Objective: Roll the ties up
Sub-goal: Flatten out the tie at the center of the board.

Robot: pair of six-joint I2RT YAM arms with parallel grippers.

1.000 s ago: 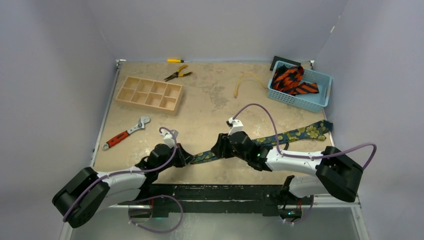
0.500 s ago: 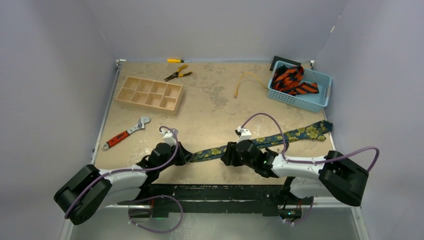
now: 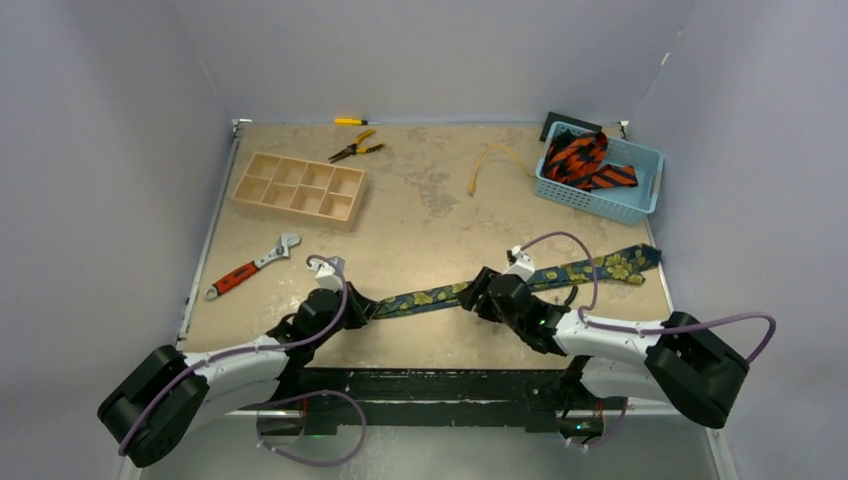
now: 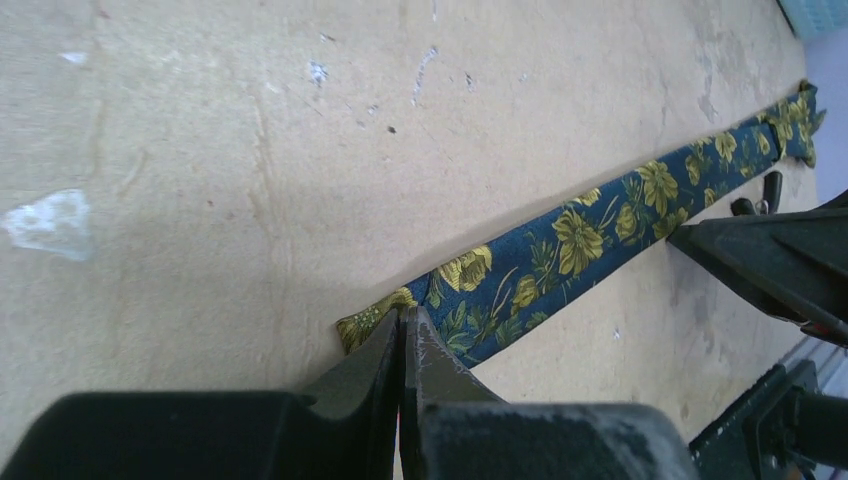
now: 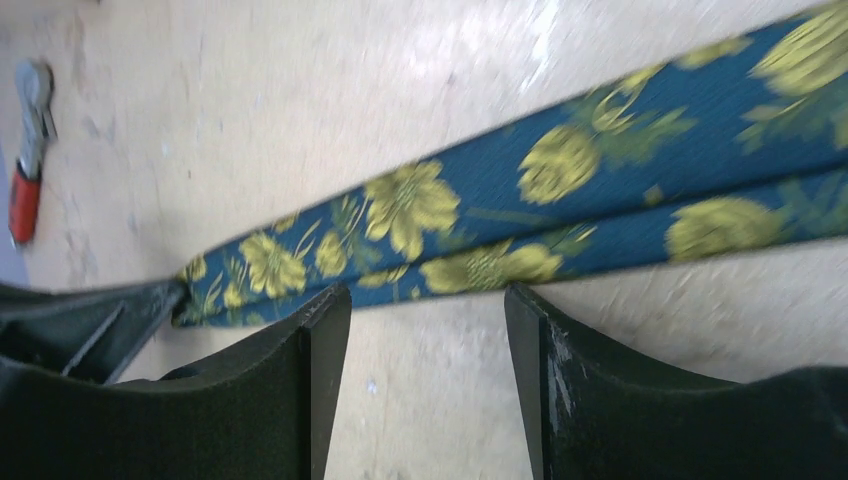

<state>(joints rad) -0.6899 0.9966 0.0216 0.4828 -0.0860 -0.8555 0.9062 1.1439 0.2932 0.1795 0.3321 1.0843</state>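
Observation:
A dark navy tie (image 3: 430, 298) with yellow flowers lies stretched across the near table, running up to the right edge. My left gripper (image 3: 365, 308) is shut on its narrow left end; in the left wrist view the closed tips (image 4: 405, 325) pinch the tie (image 4: 580, 235). My right gripper (image 3: 478, 292) is open and low over the tie's middle. In the right wrist view the tie (image 5: 560, 190) lies just past the spread gripper (image 5: 428, 300), not between the fingers. Orange-red striped ties (image 3: 578, 160) lie bunched in a blue basket (image 3: 640, 200).
A wooden compartment tray (image 3: 298, 187), yellow pliers (image 3: 355, 148) and a small yellow tool (image 3: 350, 121) are at the back left. A red-handled wrench (image 3: 250, 267) lies at the left. A thin yellow cord (image 3: 490, 160) lies beside the basket.
My right gripper has slid to the right along the navy tie. The tie now lies straighter between the two grippers. The left gripper has shifted slightly, still holding the end.

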